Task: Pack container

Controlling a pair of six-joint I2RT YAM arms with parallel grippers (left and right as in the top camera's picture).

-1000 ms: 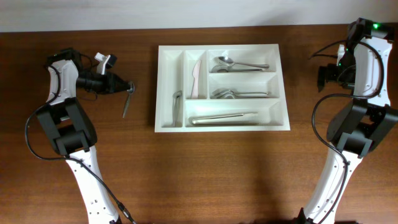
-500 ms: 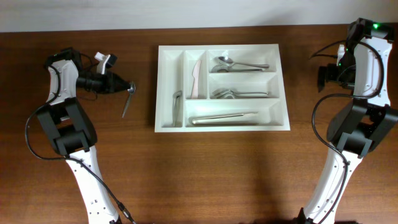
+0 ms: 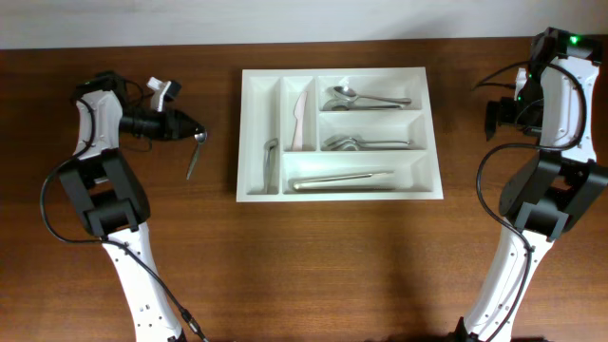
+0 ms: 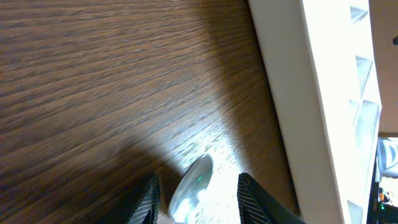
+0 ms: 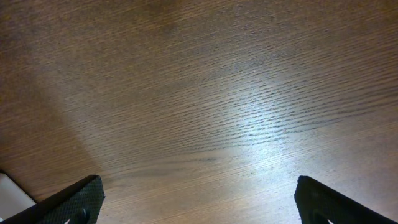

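The container [image 3: 249, 133], a white cutlery tray with five compartments, lies at the middle of the table, and its outer wall [image 4: 311, 93] fills the right of the left wrist view. A metal spoon [image 3: 194, 157] lies on the wood left of it. My left gripper [image 3: 193, 127] is at the spoon's upper end. In the left wrist view the spoon's bowl [image 4: 193, 185] sits between the open fingers of the left gripper [image 4: 198, 180], with a gap on each side. My right gripper [image 3: 494, 116] is at the far right, and in its wrist view it [image 5: 198, 183] stands wide open over bare wood.
The tray holds a white knife [image 3: 301, 119], spoons [image 3: 366, 98], forks [image 3: 366, 143], a long metal utensil [image 3: 342, 179] and a small one [image 3: 270, 161]. A white corner [image 5: 12, 190] shows at the left edge of the right wrist view.
The left gripper's jaws have widened around the spoon's end, and the spoon has stayed where it was on the table. The right arm has not moved.
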